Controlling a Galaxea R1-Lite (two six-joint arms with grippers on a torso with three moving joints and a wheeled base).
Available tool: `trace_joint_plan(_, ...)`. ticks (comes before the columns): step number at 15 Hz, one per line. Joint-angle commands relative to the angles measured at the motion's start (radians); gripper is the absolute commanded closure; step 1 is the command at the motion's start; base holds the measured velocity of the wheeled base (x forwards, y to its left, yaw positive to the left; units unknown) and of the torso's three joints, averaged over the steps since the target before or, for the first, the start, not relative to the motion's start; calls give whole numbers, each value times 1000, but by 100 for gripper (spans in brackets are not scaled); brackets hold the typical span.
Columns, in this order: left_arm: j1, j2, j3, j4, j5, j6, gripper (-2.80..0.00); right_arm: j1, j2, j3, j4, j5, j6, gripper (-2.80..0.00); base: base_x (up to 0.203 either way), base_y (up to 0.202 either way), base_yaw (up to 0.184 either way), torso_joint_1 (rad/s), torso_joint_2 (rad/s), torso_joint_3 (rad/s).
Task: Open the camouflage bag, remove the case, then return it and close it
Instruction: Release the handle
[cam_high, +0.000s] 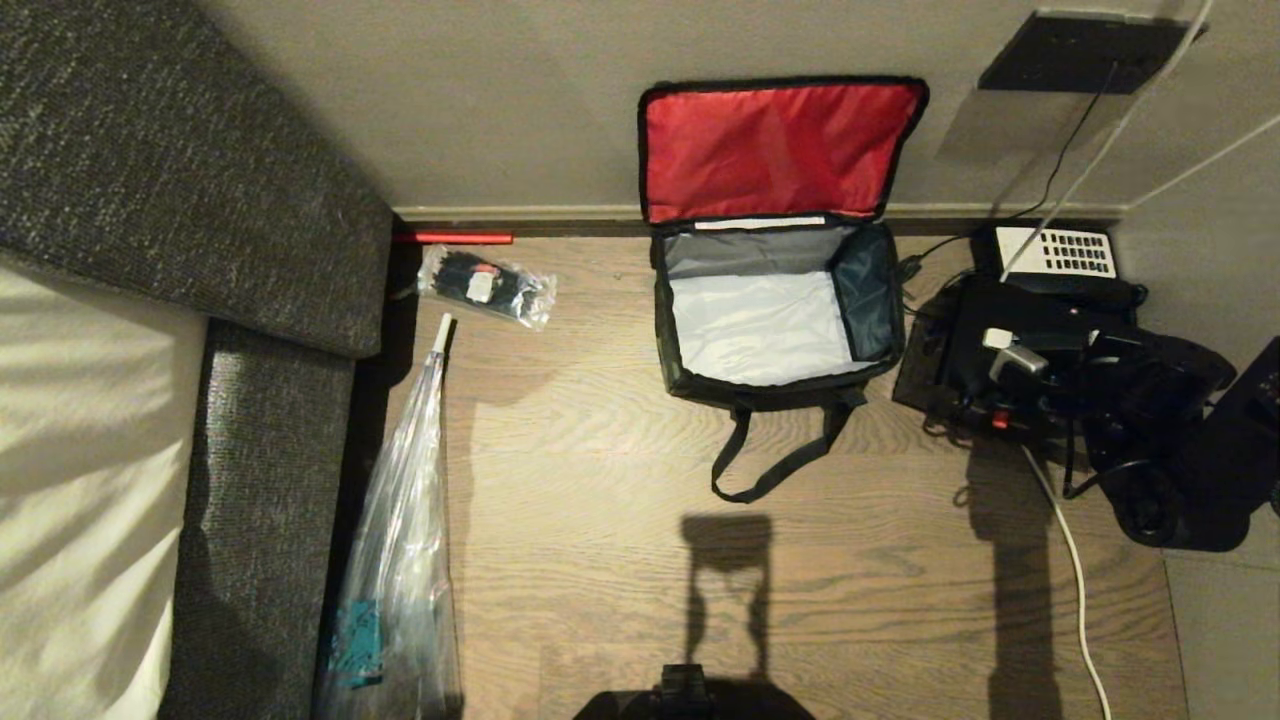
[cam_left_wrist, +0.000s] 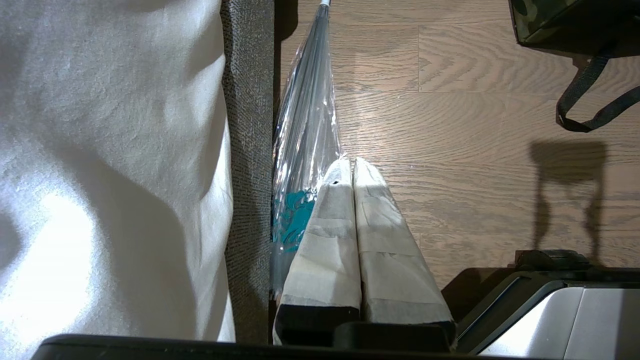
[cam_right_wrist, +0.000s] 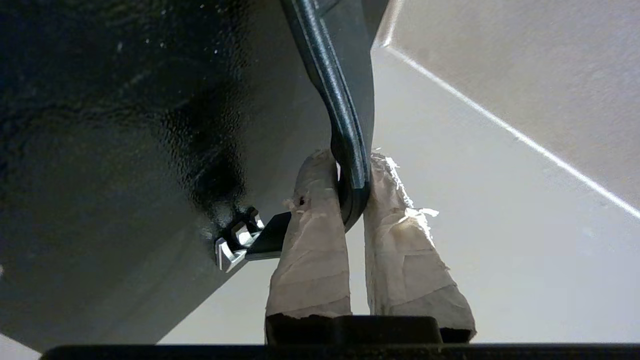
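A: From the head view, where was everything?
B: The camouflage bag (cam_high: 775, 300) sat open on the floor, red lid against the wall, silver interior empty. The case (cam_high: 985, 365) lay just to its right, beside the telephone (cam_high: 1058, 252), with the right hand (cam_high: 1010, 362) over it.
A: Left wrist view?
B: The left hand (cam_left_wrist: 352, 167) hung pinched shut, empty, far off by the sofa.
A: Right wrist view?
B: The right hand clamped the case's handle (cam_right_wrist: 345, 150); the bag lay to its left.
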Motion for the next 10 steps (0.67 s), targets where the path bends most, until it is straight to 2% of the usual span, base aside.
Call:
trace_joint_plan(1, 0, 1, 2, 0, 0, 1, 0, 1, 1, 6, -3, 1, -12, 0, 0, 0, 0, 0, 0, 0)
trace_joint_plan(2, 0, 1, 2, 0, 0, 1, 0, 1, 1, 9, -8, 7, -13, -280, 0, 0, 0, 0, 0, 0)
trace_joint_plan(8, 0, 1, 2, 0, 0, 1, 0, 2, -1, 29, 6, 4, -9, -280, 0, 0, 0, 0, 0, 0)
trace_joint_plan(10, 0, 1, 2, 0, 0, 1, 0, 2, -17, 79, 12, 11, -12, -280, 0, 0, 0, 0, 0, 0)
